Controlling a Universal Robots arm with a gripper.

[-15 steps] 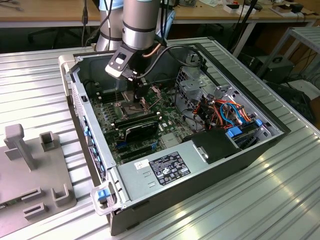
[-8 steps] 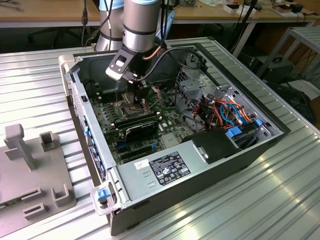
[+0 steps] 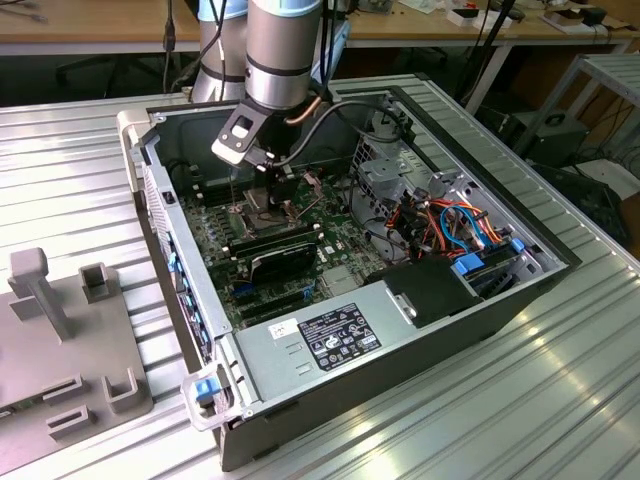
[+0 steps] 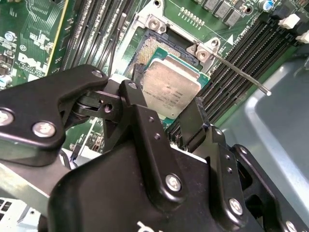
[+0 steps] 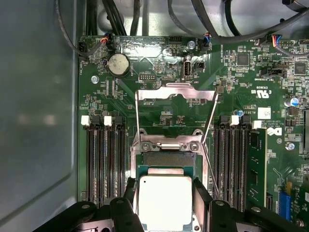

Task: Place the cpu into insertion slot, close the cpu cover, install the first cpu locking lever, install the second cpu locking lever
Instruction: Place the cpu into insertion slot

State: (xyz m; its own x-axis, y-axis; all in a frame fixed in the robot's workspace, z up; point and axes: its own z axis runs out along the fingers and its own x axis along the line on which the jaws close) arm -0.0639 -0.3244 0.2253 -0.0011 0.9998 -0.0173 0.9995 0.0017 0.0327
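The cpu (image 4: pixel 173 89) (image 5: pixel 165 203), a flat square chip with a silvery top, is clamped between the two black fingers (image 4: pixel 133 94) of my gripper (image 4: pixel 166 104) (image 5: pixel 165 193). It hangs just over the insertion slot (image 4: pixel 153 47) (image 5: pixel 167 159), shifted toward one side so part of the slot's pin field still shows. The cpu cover (image 5: pixel 176 92), a thin metal frame, stands swung back from the slot. A thin metal locking lever (image 4: pixel 241 72) (image 5: pixel 208 140) sticks up free beside the slot. In the exterior view my gripper (image 3: pixel 262 192) reaches down into the open computer case (image 3: pixel 190 300).
Long black memory slots (image 5: pixel 104 164) flank the insertion slot, with a green card (image 5: pixel 256 164) on one side. A round battery (image 5: pixel 118 64) lies beyond the cover. Cables (image 3: pixel 450 225) and a power supply (image 3: pixel 335 335) fill the case's exterior-view right. A grey fixture (image 3: pixel 70 340) stands outside.
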